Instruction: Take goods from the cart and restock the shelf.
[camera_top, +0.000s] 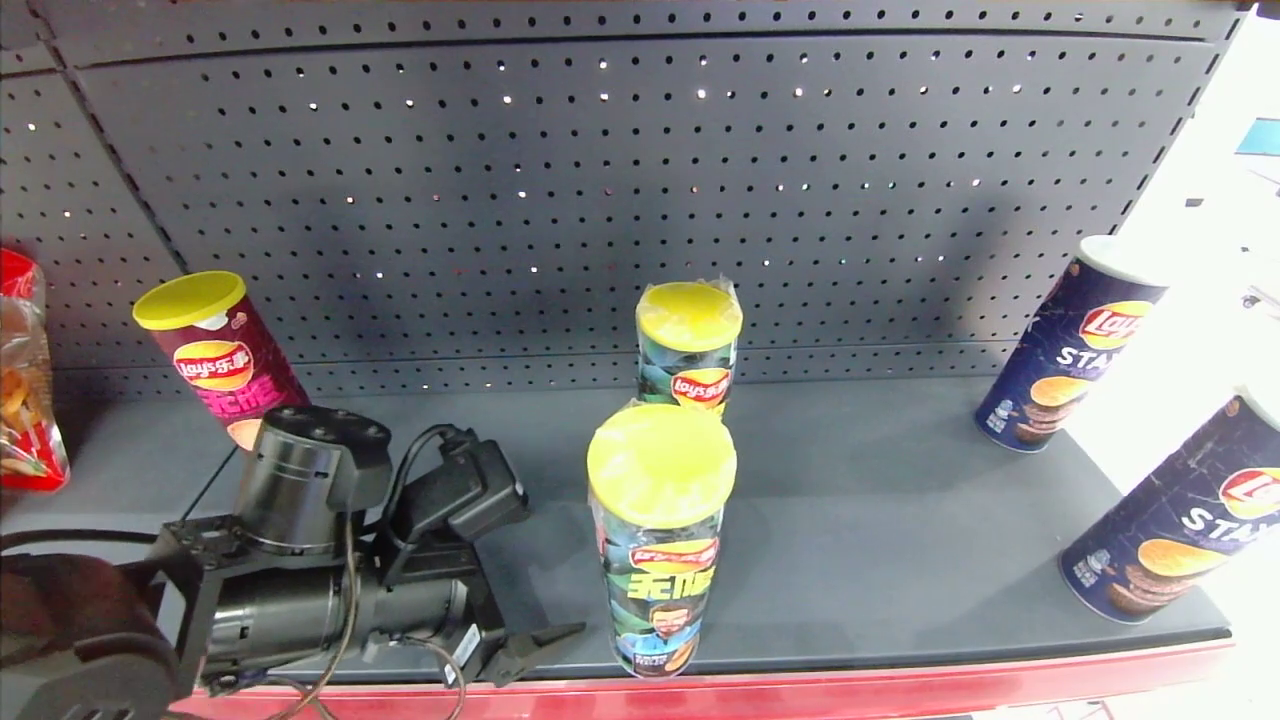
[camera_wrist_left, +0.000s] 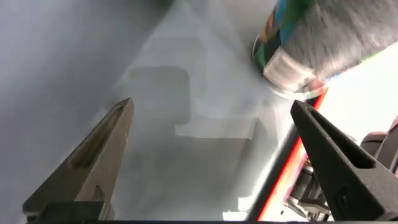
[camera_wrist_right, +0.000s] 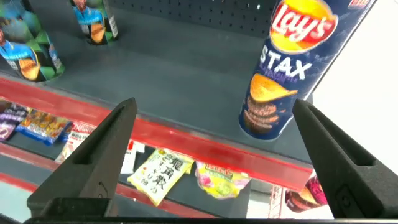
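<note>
You've got the shelf (camera_top: 860, 520), a dark grey deck w/ a red front lip and pegboard back, carrying five lidded tubes; every lid is on, so you can't tell what's inside. Far left, a red snack bag (camera_top: 22, 400) sits at the view's edge. Next is the maroon can (camera_top: 225, 365), yellow lid, leaning toward the left against the back. Your left gripper (camera_wrist_left: 211, 106) sits low at the front lip, jaws spread wide w/ nothing between them, pointing at the front green can (camera_top: 660, 540), which stands upright just beside it near the edge. Directly behind that stands the rear green can (camera_top: 690, 350), also yellow-lidded, close to the pegboard. Well apart to the right, the rear navy can (camera_top: 1075, 350) leans, white lid up. The front navy can (camera_top: 1165, 525) is at the right front corner. Your right gripper (camera_wrist_right: 214, 102) hovers off the front edge facing that corner can, jaws wide and empty, w/ snack packets (camera_wrist_right: 158, 174) on the tier below
</note>
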